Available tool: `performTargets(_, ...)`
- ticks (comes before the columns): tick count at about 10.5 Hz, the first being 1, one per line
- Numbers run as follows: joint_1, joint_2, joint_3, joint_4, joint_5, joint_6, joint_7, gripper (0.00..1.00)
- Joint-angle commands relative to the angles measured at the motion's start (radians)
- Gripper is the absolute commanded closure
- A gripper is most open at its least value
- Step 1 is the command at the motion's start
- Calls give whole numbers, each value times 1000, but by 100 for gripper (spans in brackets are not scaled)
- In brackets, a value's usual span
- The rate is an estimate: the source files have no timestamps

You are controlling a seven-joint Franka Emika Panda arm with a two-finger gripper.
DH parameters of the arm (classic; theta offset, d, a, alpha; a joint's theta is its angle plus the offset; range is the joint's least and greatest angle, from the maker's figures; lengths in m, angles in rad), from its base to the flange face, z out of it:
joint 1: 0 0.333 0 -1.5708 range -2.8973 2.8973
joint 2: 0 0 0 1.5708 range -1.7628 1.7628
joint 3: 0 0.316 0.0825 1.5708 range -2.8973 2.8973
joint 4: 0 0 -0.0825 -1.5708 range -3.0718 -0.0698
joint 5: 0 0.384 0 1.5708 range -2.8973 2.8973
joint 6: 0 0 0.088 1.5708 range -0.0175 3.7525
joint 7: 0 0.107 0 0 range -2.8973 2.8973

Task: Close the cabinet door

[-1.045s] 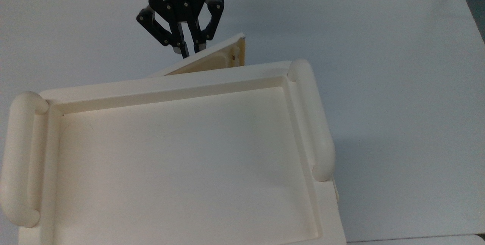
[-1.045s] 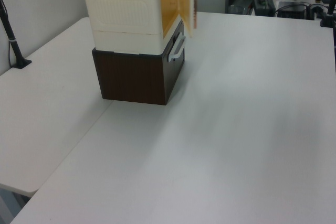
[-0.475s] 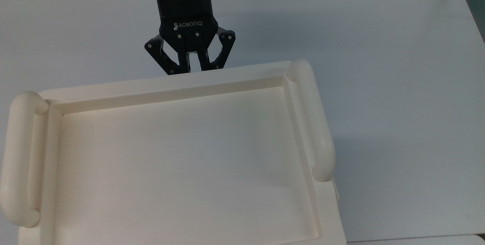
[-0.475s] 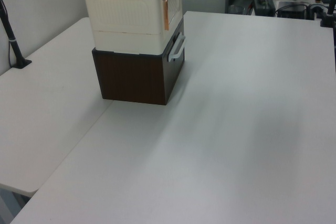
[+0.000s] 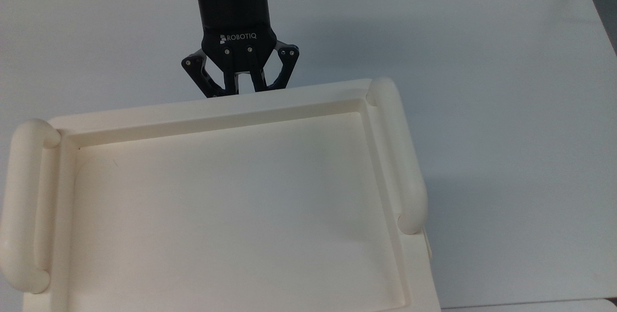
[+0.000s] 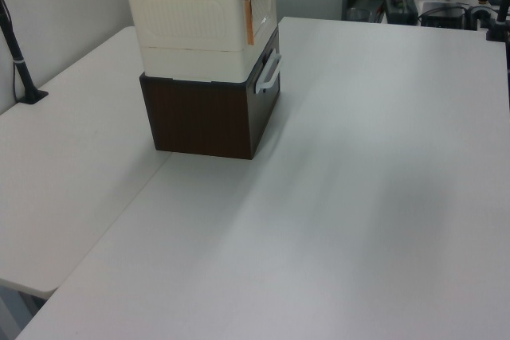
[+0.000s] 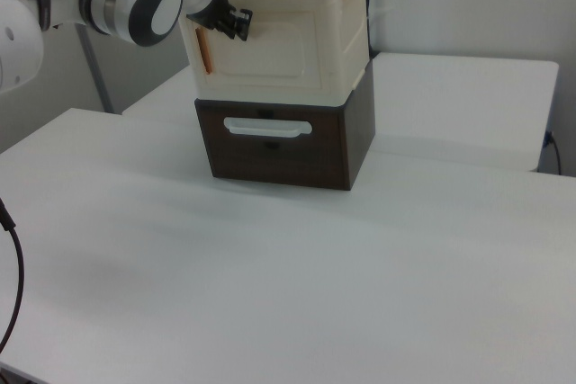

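White table [image 5: 482, 109] carries one cabinet [image 5: 231, 206] and one gripper [image 5: 239, 91] in the top view; you see its fingers nearly together, holding nothing, at the cabinet's far edge. Half a second ago it stood almost the same. In the left view, the cabinet door [image 6: 261, 13] lies flat against the cabinet, where one second ago it stood open. In the right view, the gripper [image 7: 236, 22] touches the door's upper left, above one brown drawer box [image 7: 279, 141].

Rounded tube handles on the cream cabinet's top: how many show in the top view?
2. One tube handle runs along the top view's left side of the cabinet; the other tube handle runs along the top view's right side.
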Motion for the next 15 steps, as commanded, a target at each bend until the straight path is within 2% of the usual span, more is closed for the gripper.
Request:
performTargets(1, -1, -10, 0, -37, 2, 58, -25, 64)
performTargets(3, -7, -39, 0, -76, 1, -18, -25, 57)
performTargets(4, -9, -50, -2, -80, -1, -106, -27, 56)
performTargets(5, -16, -63, -2, -82, -18, -208, -27, 50)
performTargets(8, -18, -114, -2, -80, -152, -538, -21, 49)
performTargets(9, -18, -126, -2, -76, -207, -653, -19, 45)
performTargets(10, -16, -142, 0, -73, -255, -756, -19, 40)
performTargets(11, -15, -163, 2, -74, -291, -848, -18, 28)
performTargets(13, -27, -208, 5, -77, -299, -947, -18, 7)
performTargets(14, -42, -229, 12, -79, -300, -974, -13, 0)
performTargets(15, -71, -244, 41, -79, -302, -1000, -10, 0)
